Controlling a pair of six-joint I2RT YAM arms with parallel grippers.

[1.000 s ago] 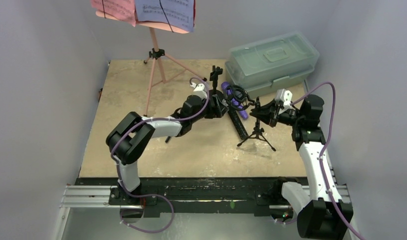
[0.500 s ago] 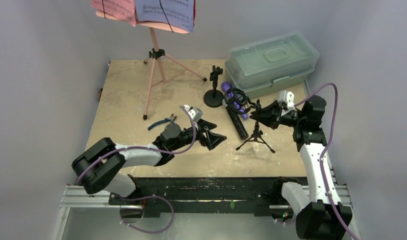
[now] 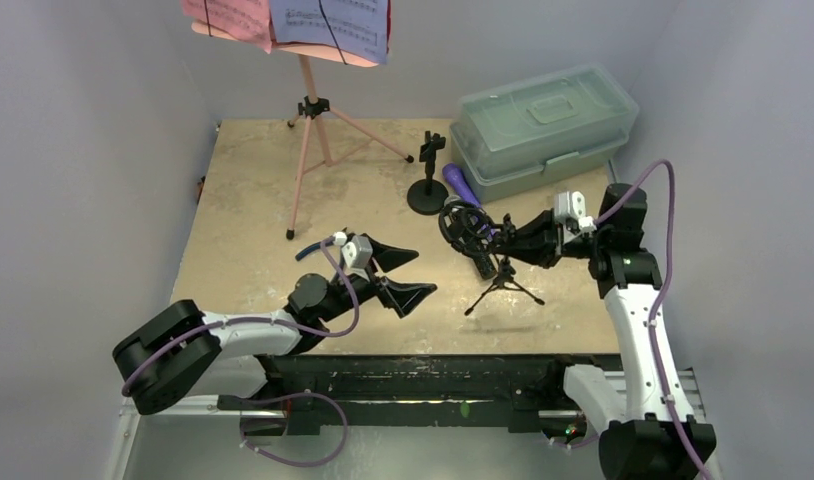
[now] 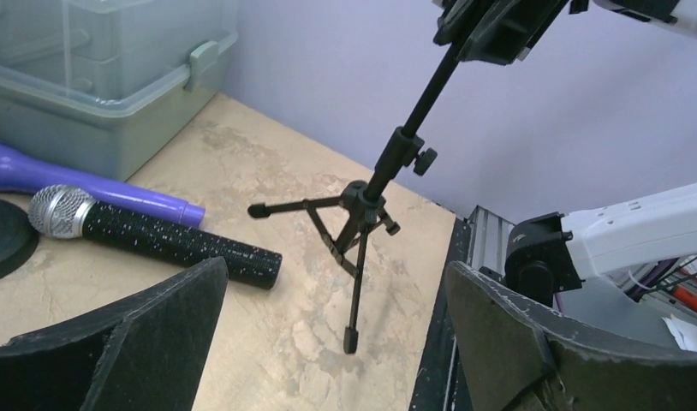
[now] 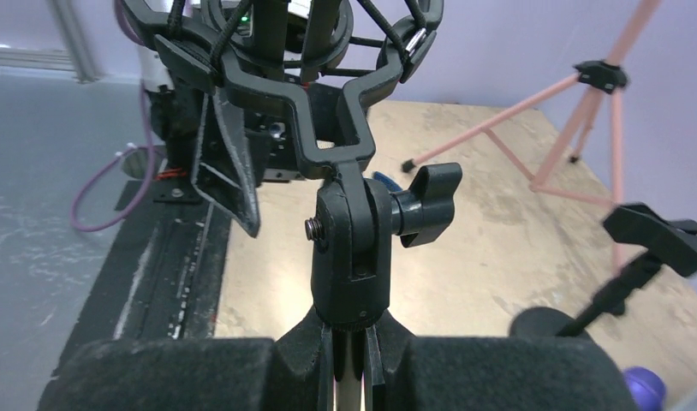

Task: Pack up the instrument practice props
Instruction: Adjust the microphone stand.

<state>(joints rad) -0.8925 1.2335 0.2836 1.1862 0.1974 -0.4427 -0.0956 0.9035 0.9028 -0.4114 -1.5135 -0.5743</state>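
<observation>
My right gripper point(image 3: 515, 246) point(image 5: 354, 353) is shut on the post of a black tripod mic support point(image 3: 497, 288) point(image 4: 362, 214), just below its swivel and shock-mount ring point(image 5: 285, 51). The support hangs tilted, its lowest foot at or just above the table. My left gripper point(image 3: 403, 272) point(image 4: 332, 334) stands wide open and empty, left of the support. A black silver-headed mic point(image 4: 157, 240) and a purple mic point(image 3: 457, 181) point(image 4: 88, 184) lie on the table. A round-based mic support point(image 3: 428, 190) stands left of them. The pink music rack point(image 3: 308, 140) carries music sheets point(image 3: 328, 22) at the back left.
A greenish lidded plastic box point(image 3: 543, 120) point(image 4: 97, 77) sits at the back right, close to the purple mic. Blue-handled pliers point(image 3: 308, 247) lie partly hidden behind my left arm. The black rail point(image 3: 413, 375) runs along the near edge. Walls close in both sides.
My left arm pulled back from the mics toward the near edge and its jaws opened wider. My right gripper lifted the tripod support a little and brought it slightly nearer, tilting it more.
</observation>
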